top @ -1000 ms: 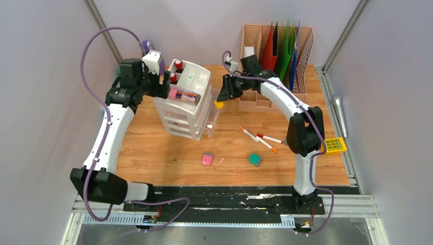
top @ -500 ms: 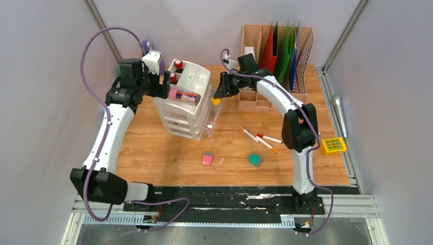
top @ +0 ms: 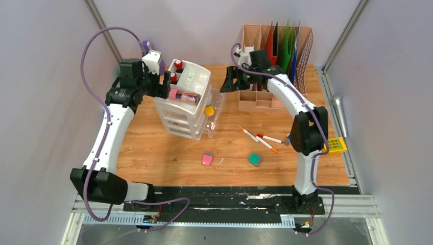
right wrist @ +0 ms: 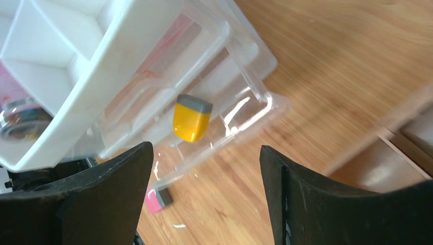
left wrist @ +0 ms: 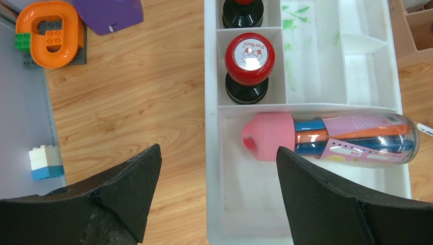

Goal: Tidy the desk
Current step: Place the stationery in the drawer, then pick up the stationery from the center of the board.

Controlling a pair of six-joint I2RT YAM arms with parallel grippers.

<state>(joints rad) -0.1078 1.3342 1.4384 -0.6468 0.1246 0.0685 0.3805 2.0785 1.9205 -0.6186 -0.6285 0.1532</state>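
Note:
The desk (top: 163, 153) carries a white drawer unit (top: 184, 109) with a tray on top. Its clear upper drawer (right wrist: 245, 115) is pulled out, and a yellow eraser (top: 209, 110) (right wrist: 191, 118) lies inside it. My right gripper (top: 228, 84) (right wrist: 207, 150) hangs open above and to the right of that drawer, holding nothing. Open too, my left gripper (top: 164, 84) (left wrist: 217, 153) straddles the tray's left rim over a pink-capped tube of pens (left wrist: 332, 140). A pink eraser (top: 207, 158) (right wrist: 155, 199), a green eraser (top: 255, 160) and loose markers (top: 258, 138) lie on the wood.
A tan file holder (top: 275, 56) with coloured folders stands at the back right. Two red-topped stamps (left wrist: 250, 58) sit in the tray. An orange piece on bricks (left wrist: 48, 33), a purple object (left wrist: 107, 13) and a white-blue brick (left wrist: 46, 162) lie left. A yellow calculator (top: 334, 145) rests at the right edge.
My right gripper has opened and let go of the yellow eraser, which now lies in the clear drawer. That gripper drew back to the right. The left arm stayed still.

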